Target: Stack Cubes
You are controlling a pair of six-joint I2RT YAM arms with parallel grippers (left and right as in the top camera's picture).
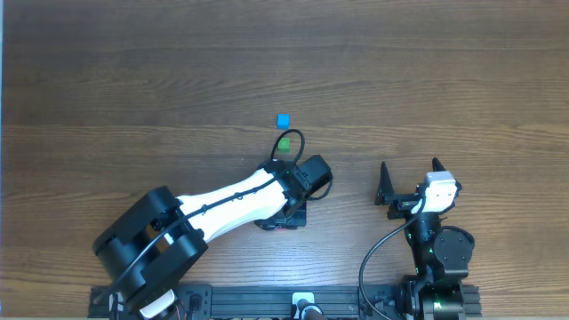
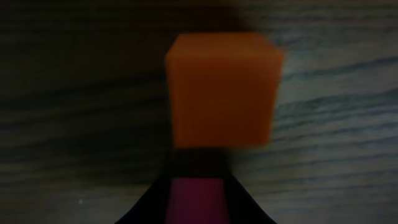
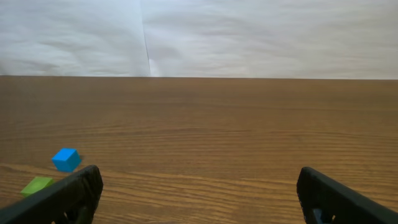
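Cubes: one orange (image 2: 221,90), one blue (image 1: 283,121), one green (image 1: 284,143). Right hand (image 1: 409,172) spread wide; left hand (image 2: 196,190) grip unclear.

On the counter (image 1: 133,71), far cube (image 1: 283,120) sits just behind near cube (image 1: 284,143), third cube (image 2: 221,90) closer in under the left arm (image 1: 231,204).

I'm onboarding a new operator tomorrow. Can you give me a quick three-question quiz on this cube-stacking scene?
1. True or false: the blue cube sits on top of the green cube.
2. What colour is the cube close before the left wrist camera? A purple, B orange, C white.
3. Fill in: the jaws of the right gripper stand ____.

Key: 1 false, they lie side by side; 2 B; 3 open.
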